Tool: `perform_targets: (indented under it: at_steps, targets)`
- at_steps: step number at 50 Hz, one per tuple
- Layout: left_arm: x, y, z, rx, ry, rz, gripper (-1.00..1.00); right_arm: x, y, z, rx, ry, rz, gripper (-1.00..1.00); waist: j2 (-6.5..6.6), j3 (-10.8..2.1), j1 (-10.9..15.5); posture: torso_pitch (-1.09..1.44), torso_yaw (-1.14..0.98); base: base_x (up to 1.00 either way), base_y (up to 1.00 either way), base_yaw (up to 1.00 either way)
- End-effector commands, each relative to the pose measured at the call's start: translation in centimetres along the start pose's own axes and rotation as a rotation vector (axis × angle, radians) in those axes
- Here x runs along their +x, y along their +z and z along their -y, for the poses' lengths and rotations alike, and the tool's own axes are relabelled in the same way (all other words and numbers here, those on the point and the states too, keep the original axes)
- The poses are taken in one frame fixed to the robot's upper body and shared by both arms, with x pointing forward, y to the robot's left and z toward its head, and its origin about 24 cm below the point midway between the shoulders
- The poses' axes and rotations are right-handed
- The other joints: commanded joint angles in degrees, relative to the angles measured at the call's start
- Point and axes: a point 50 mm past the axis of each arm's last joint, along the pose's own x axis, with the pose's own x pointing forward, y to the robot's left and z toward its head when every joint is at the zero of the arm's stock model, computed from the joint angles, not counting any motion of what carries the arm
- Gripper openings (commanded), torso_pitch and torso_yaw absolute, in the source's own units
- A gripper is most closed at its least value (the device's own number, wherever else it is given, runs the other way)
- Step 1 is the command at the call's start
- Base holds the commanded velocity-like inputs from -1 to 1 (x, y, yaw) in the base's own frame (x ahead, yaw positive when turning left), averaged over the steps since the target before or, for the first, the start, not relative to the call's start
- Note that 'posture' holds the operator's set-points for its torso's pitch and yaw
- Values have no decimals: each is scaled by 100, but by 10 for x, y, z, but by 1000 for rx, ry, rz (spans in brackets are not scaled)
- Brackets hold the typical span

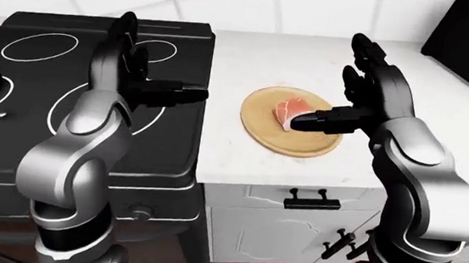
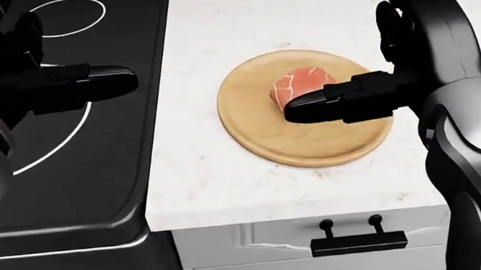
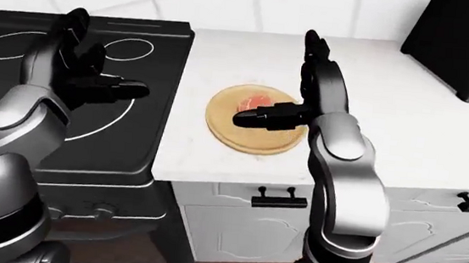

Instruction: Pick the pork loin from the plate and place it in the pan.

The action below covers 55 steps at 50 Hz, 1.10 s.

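I see the pork loin (image 2: 297,85) on the plate (image 2: 253,131). My right hand (image 2: 359,92) hovers released above it; left hand (image 2: 58,81) released over the stove (image 2: 74,177).

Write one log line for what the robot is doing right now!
phase: reaching | right hand: open, over pork loin | pork loin: on plate | left hand: open, over stove

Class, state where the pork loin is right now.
In the head view the pork loin lies on the round wooden plate on the white counter, right of the black stove, partly hidden by the right hand.
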Motion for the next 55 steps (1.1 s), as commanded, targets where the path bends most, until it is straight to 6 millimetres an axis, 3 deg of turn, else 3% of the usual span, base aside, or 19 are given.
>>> perform_targets:
  at_steps: [1, 24, 35, 38, 55]
  targets:
    - [-3, 17, 2, -8, -11, 92, 100, -3, 14, 4, -5, -27, 84, 100, 18, -163, -5, 0, 0, 0, 0, 0]
    - [-4, 14, 2, -2, -16, 89, 100, 4, 15, 12, -20, -22, 77, 100, -5, -86, 16, 0, 0, 0, 0, 0]
    - [-3, 15, 3, -2, -21, 89, 100, 34, 22, 22, -65, 28, 46, 100, 9, -86, -11, 0, 0, 0, 0, 0]
    - [-2, 14, 3, -4, -23, 84, 100, 43, 17, 19, -97, 58, 40, 100, 10, -88, -13, 0, 0, 0, 0, 0]
    - [-1, 10, 0, -3, -19, 78, 100, 93, 34, 18, -169, 117, 40, 95, 43, -156, -16, 0, 0, 0, 0, 0]
